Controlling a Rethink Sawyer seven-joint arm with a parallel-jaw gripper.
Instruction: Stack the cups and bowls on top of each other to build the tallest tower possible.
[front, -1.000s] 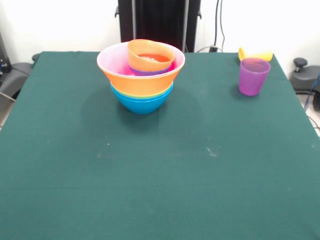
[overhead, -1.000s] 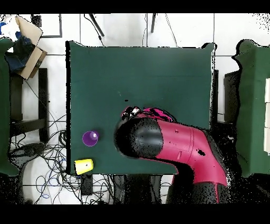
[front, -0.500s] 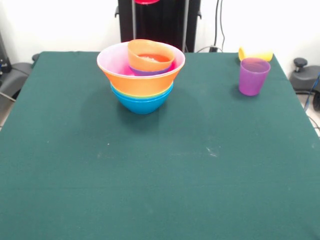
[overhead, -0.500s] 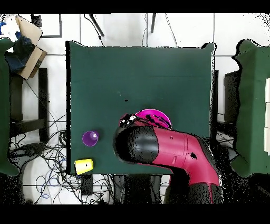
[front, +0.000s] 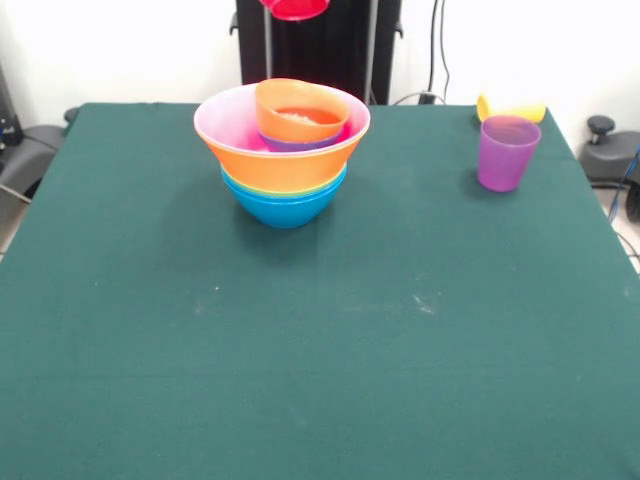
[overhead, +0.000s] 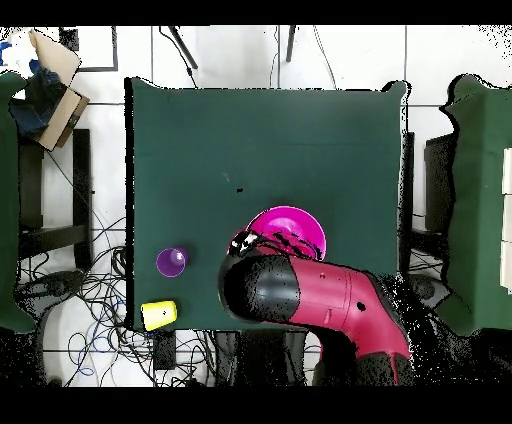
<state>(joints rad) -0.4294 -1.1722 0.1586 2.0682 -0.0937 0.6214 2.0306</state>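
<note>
Arm (overhead: 330, 300) pulled back toward base since a sec ago, uncovering pink bowl rim (overhead: 300, 222) from above; red bit (front: 294, 7) now at top edge in front view. Claw closed. Tower (front: 283, 150) far-centre on table. Purple cup (front: 506, 152) upright, yellow cup (front: 512, 110) on side just behind. Next: prob. centre cup over top bowl, lower slow. Green cloth (front: 320, 350), cables on floor.

We see the red and black arm (overhead: 320, 300) drawn back toward its table edge, uncovering the pink bowl's (overhead: 287, 232) rim atop the stack; its red underside (front: 294, 7) now shows above.
</note>
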